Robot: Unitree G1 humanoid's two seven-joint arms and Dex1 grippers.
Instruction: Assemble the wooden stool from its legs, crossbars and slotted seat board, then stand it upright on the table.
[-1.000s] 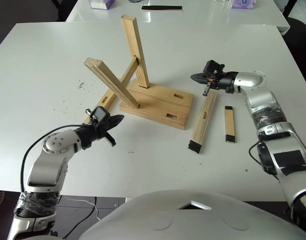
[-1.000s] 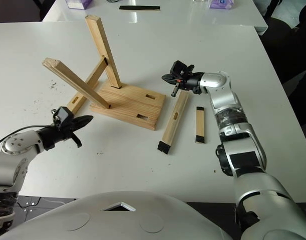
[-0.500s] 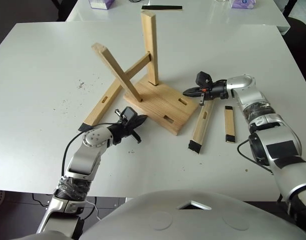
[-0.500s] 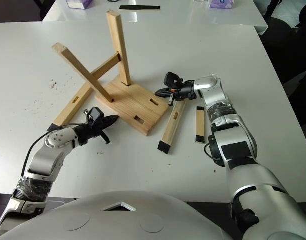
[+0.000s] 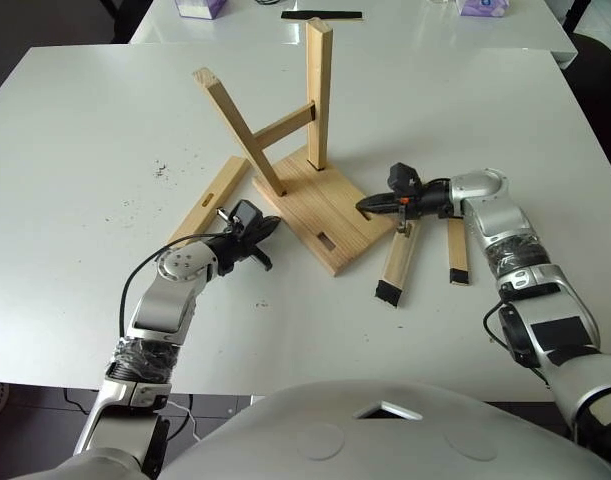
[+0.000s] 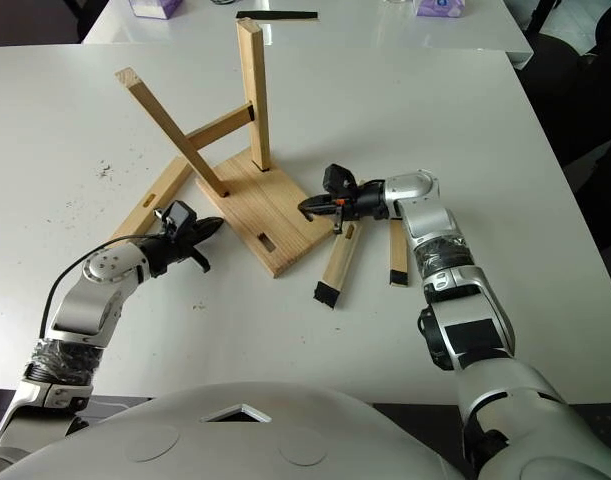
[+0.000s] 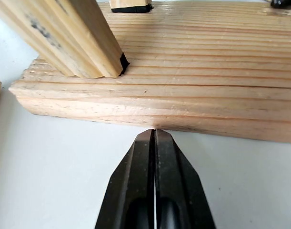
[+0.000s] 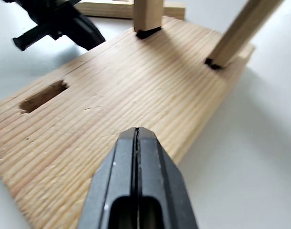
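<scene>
Seat board (image 5: 330, 205) lies flat mid-counter (image 5: 85, 120), two legs (image 5: 319, 95) slotted in, crossbar (image 5: 285, 125) joining them. Left gripper (image 5: 270, 226): jaws closed tight, tip at board's left edge. Right gripper (image 5: 365, 205): jaws closed too, over its right corner. Loose leg (image 5: 397, 262) and short crossbar (image 5: 457, 250) just right; another leg (image 5: 210, 200) left.

Both head views sit high, looking forward and down over the surface (image 5: 75, 130), set back, framing nearly identical. Left wrist view is low and very close, facing the seat board (image 7: 193, 95) edge past left claw (image 7: 153, 133). Right wrist view looks close along the same board's top past right claw (image 8: 136, 131).
</scene>
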